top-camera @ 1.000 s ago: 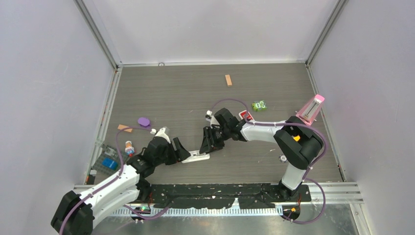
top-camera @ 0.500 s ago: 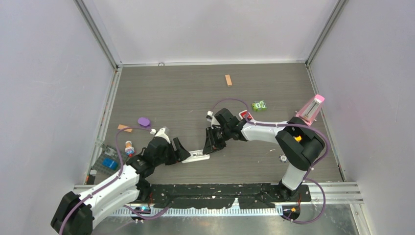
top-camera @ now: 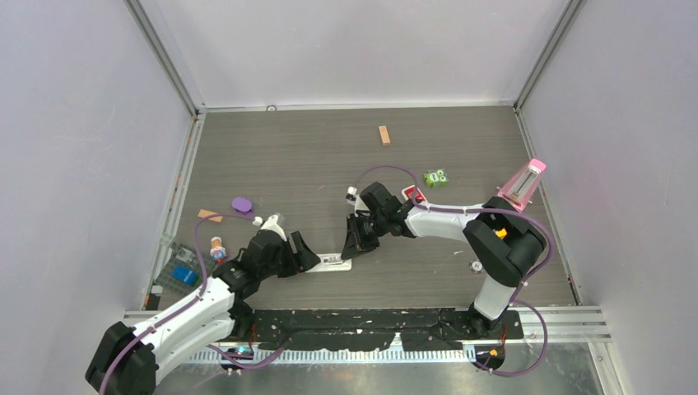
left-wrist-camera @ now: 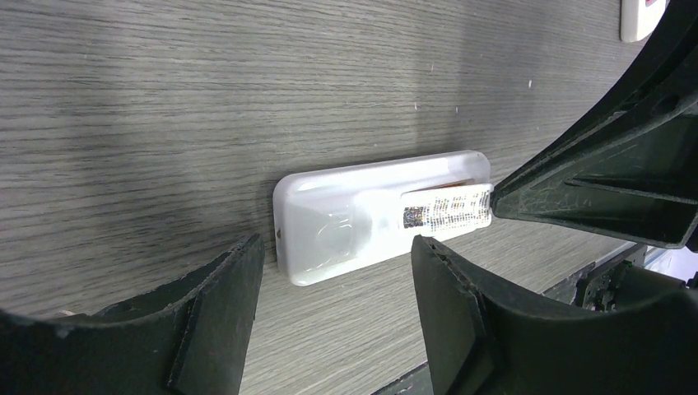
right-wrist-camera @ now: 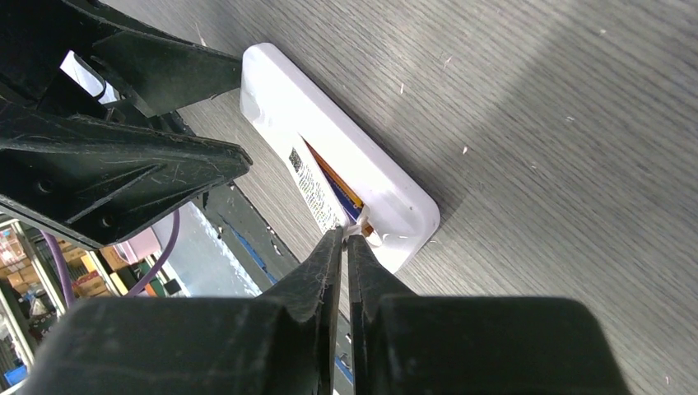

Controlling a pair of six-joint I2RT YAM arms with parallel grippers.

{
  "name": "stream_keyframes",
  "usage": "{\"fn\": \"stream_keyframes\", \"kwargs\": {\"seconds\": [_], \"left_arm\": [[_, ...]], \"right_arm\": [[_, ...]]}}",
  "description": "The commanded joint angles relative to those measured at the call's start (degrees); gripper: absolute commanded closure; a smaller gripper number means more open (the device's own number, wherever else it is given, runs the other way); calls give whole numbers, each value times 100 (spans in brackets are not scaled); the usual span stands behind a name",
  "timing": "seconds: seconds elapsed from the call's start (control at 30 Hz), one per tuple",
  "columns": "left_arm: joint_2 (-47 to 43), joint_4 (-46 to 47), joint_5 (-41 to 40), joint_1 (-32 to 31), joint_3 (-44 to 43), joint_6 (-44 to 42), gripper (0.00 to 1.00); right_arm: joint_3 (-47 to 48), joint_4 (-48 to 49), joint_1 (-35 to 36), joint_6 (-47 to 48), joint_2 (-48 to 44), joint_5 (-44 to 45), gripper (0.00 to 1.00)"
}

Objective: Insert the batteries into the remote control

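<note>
Remote control (top-camera: 336, 263) lies flat on the worktop (top-camera: 329, 148), close to the near edge and about halfway between the left and right edges. Its plain white back faces up, because that is the side where the batteries go in. Part of that back is open, and two cells show inside: the orange battery (right-wrist-camera: 329, 171) and, nearer the end, the dark blue battery (right-wrist-camera: 350, 212). A printed label (right-wrist-camera: 311, 185) sits beside them.

The left gripper (left-wrist-camera: 336, 243) is at one end of the remote. Its jaws are spread, one on each side of that end, like two walls. I think this is to stop the remote from sliding or turning when it gets poked. I cannot tell if they really press on it.

The right gripper (right-wrist-camera: 346, 234) is at the other end. Its jaws are squeezed tight together into one thin point, right at the edge of the opening by the dark blue battery. A thin point fits where wide jaws would not, so I think it is there to nudge a cell into place. Something tiny and white sits at the tip; I cannot tell if it is nipped.
</note>
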State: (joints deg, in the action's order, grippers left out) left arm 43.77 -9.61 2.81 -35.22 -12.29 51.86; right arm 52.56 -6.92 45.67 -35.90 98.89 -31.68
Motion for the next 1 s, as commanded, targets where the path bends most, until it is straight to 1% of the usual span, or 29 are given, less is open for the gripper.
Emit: {"fn": "stream_keyframes", "kwargs": {"seconds": [0.0, 0.3, 0.5, 0.63, 0.73, 0.97], "left_arm": [[88, -253, -66, 7, 43, -176, 32], [93, -164, -22, 7, 111, -115, 33], [97, -64, 35, 14, 187, -73, 33], [117, 17, 64, 7, 247, -62, 33], [114, 61, 73, 15, 280, -62, 33], [48, 29, 27, 14, 300, -100, 33]], "right_arm": [[223, 173, 68, 126, 23, 100, 89], [150, 20, 229, 95, 60, 317, 89], [62, 53, 347, -164, 121, 605, 89], [91, -111, 464, -209, 157, 1096, 86], [226, -423, 575, -139, 209, 1462, 84], [549, -1078, 852, 29, 300, 2525, 75]]}}
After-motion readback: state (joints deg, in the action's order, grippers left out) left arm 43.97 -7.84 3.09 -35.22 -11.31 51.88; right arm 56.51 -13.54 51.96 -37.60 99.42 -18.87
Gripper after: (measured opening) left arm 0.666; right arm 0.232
